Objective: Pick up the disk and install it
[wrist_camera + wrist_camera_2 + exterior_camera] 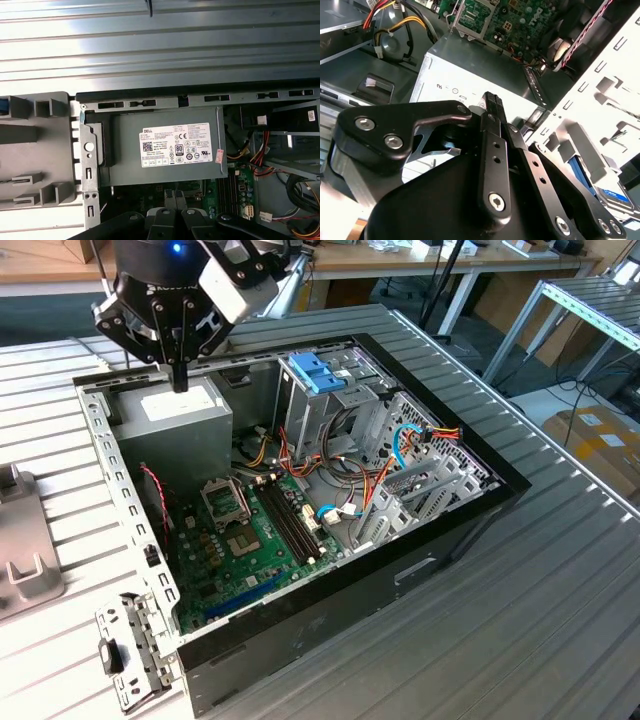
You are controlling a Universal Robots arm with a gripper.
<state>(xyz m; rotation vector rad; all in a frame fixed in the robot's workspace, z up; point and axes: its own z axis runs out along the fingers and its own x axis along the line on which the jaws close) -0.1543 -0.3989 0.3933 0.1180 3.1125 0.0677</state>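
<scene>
My black gripper (pixel 180 378) hangs over the open computer case (pixel 470 505), its fingers pressed together with nothing between them. The tips point down at the grey power supply (pixel 172 418) in the case's far corner, on the exterior view's left, a little above its white label (pixel 175 145). In the second wrist view two ribbed fingertips stand in front of that same box. Part of the disk (pixel 612 194), a dark flat body with a bright blue edge, shows beyond the case's perforated side wall (pixel 600 100), away from the gripper.
A light-blue bracket (pixel 315 370) sits on the drive cage. The motherboard (pixel 245 540) and loose cables (pixel 400 455) fill the case floor. A grey slotted fixture (pixel 25 540) lies on the ribbed table (pixel 560 620), at the exterior view's left.
</scene>
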